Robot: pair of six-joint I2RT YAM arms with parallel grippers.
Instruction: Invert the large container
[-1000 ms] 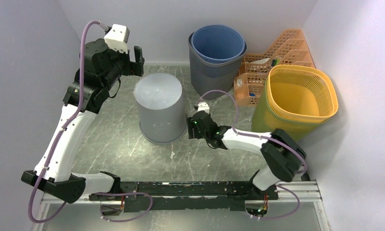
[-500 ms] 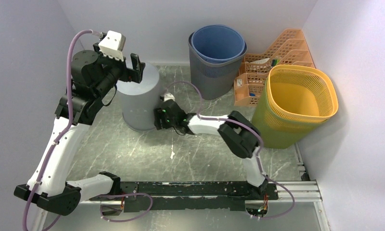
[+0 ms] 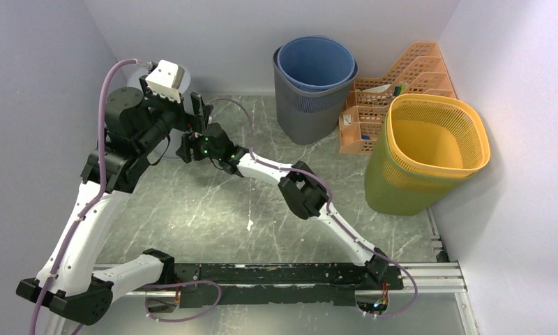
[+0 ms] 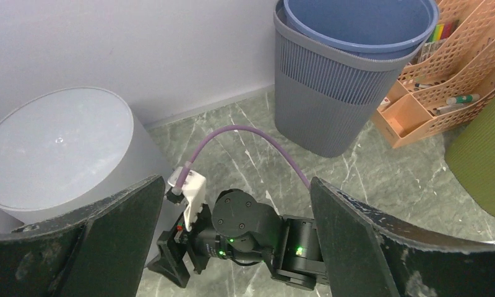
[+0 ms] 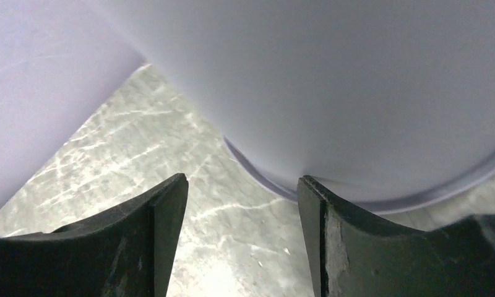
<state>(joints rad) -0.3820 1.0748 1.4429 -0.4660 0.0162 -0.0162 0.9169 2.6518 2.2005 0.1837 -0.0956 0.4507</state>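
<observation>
Right pincer (image 5: 242, 185) released, fingers spread wide, empty, set low and close against the side of the large container (image 4: 53, 145), just above its rim on the tabletop (image 3: 213, 209); contact impossible to tell. Left pincer (image 4: 232, 192) likewise wide open, holding nothing, hovering above and just beside the container. Standing in the far-left corner of the tabletop, closed flat base upward, mouth down. Well apart along the far edge, blue bin (image 3: 317, 63) nested in grey ribbed bin (image 3: 307, 115).
</observation>
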